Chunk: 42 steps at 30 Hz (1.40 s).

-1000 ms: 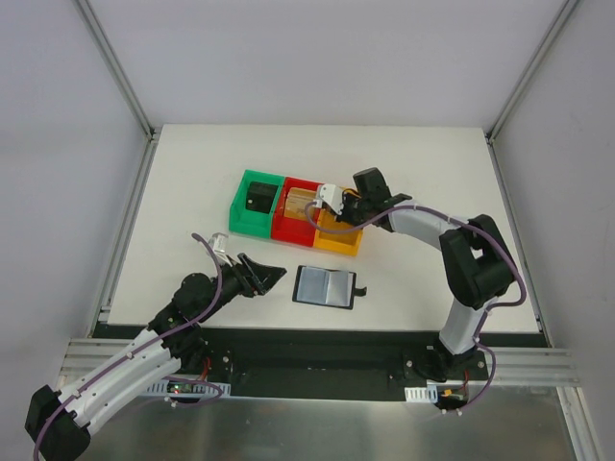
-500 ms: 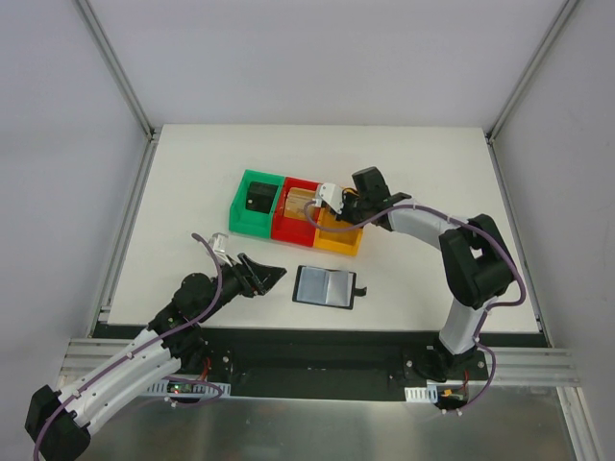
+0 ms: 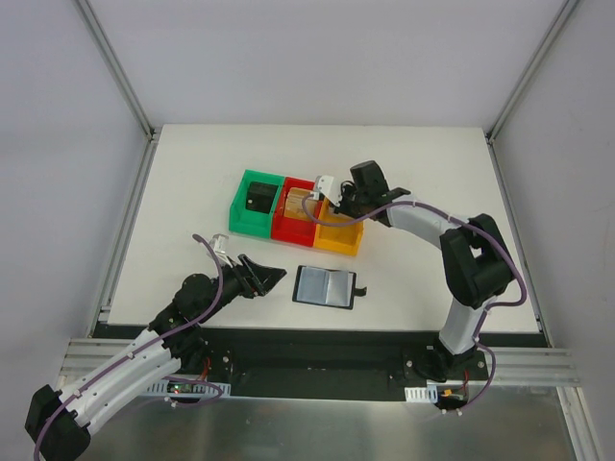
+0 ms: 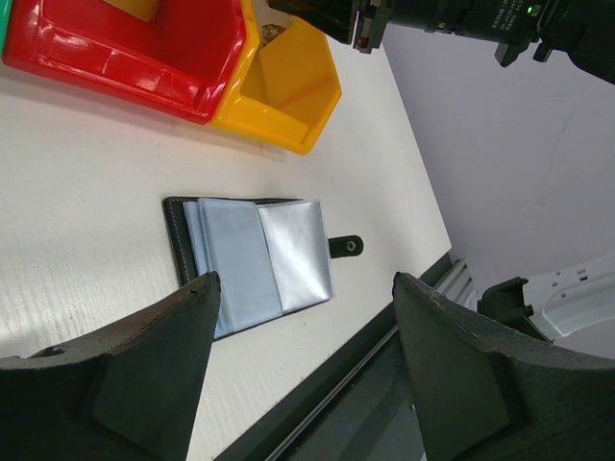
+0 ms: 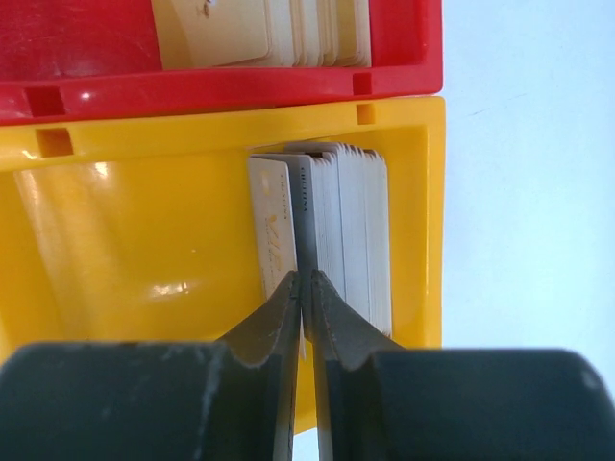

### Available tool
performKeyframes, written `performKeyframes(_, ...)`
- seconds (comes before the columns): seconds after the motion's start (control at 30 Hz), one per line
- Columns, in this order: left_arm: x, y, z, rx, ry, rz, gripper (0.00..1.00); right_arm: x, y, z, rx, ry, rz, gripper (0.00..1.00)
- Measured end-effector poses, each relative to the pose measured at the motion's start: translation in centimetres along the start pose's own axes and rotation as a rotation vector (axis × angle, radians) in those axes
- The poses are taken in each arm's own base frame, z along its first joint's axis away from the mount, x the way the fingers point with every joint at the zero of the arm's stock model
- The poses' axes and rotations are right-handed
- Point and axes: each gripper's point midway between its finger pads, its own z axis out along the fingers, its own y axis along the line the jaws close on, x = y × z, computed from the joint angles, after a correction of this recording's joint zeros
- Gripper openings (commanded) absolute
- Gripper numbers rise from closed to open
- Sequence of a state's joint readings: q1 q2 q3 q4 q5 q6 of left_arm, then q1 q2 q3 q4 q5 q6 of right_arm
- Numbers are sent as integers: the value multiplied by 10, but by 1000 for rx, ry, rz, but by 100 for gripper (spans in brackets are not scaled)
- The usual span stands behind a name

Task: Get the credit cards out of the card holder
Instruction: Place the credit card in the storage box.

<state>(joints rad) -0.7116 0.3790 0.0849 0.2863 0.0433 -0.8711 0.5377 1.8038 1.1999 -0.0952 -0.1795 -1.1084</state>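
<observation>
The card holder point(image 3: 327, 286) lies open and flat on the white table, its glossy bluish-grey sleeves point(image 4: 255, 259) facing up and its snap tab to the right. My left gripper point(image 3: 273, 276) hangs open just left of it, and in the left wrist view it point(image 4: 306, 280) frames the holder's near edge. My right gripper point(image 3: 333, 200) reaches into the yellow bin point(image 5: 144, 230), where a stack of credit cards point(image 5: 356, 230) stands on edge. Its jaws point(image 5: 305, 277) stand a thin slit apart. A grey card point(image 5: 306, 211) stands right at the tips, in line with the slit.
Three bins sit side by side: a green bin point(image 3: 240, 216) holding a small black block point(image 3: 257, 198), a red bin point(image 3: 298, 229) with more cards point(image 5: 269, 29), and the yellow bin point(image 3: 336, 240). The table's front edge runs just below the holder.
My right gripper has parted slightly from fully shut and drawn back up and left above the yellow bin. The left arm and the card holder have not moved.
</observation>
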Motion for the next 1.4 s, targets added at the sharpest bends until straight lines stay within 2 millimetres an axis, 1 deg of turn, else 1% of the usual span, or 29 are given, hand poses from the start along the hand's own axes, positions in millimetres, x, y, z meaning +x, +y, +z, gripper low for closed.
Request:
performKeyframes(0.33, 1, 1, 0, -2, 2, 0, 72, 1, -10, -1, 41, 27, 1, 11)
performKeyframes(0.53, 1, 1, 0, -2, 1, 0, 72, -2, -22, -5, 89, 35, 4, 12)
performKeyframes(0.63, 1, 1, 0, -2, 2, 0, 72, -7, -30, -12, 135, 33, 19, 13)
performKeyframes(0.7, 1, 1, 0, -3, 2, 0, 72, -16, -40, -26, 199, 29, 42, 14)
performKeyframes(0.73, 1, 1, 0, -4, 3, 0, 73, -24, -44, -36, 234, 13, 55, 15)
performKeyframes(0.8, 2, 3, 0, -9, 7, 0, 73, -47, -48, -63, 298, -47, 71, 18)
performKeyframes(0.83, 3, 4, 1, -14, 11, -1, 73, -60, -45, -79, 322, -88, 71, 20)
performKeyframes(0.87, 4, 6, 1, -22, 17, -1, 73, -71, -40, -93, 334, -125, 71, 28)
performKeyframes(0.9, 6, 8, 1, -32, 25, -1, 73, -84, -31, -109, 346, -175, 72, 54)
performKeyframes(0.97, 11, 14, 1, -58, 44, -2, 72, -103, -2, -139, 330, -289, 92, 65)
performKeyframes(1.0, 13, 17, 1, -75, 57, -2, 71, -107, 10, -148, 312, -331, 125, 78)
performKeyframes(1.03, 15, 20, 1, -90, 69, -1, 71, -109, 26, -158, 282, -381, 176, 96)
performKeyframes(1.07, 17, 23, 1, -104, 80, 0, 70, -106, 36, -163, 259, -410, 239, 96)
performKeyframes(1.13, 21, 27, 0, -129, 100, 3, 68, -99, 54, -166, 208, -440, 357, 96)
performKeyframes(1.2, 24, 32, 0, -156, 121, 5, 68, -85, 74, -161, 149, -417, 482, 96)
performKeyframes(1.27, 28, 37, 1, -182, 142, 5, 67, -75, 96, -155, 94, -352, 567, 96)
performKeyframes(1.33, 32, 42, 2, -208, 163, 4, 67, -69, 113, -153, 98, -290, 609, 96)
performKeyframes(1.4, 36, 47, 2, -233, 182, 2, 68, -66, 124, -154, 157, -241, 642, 96)
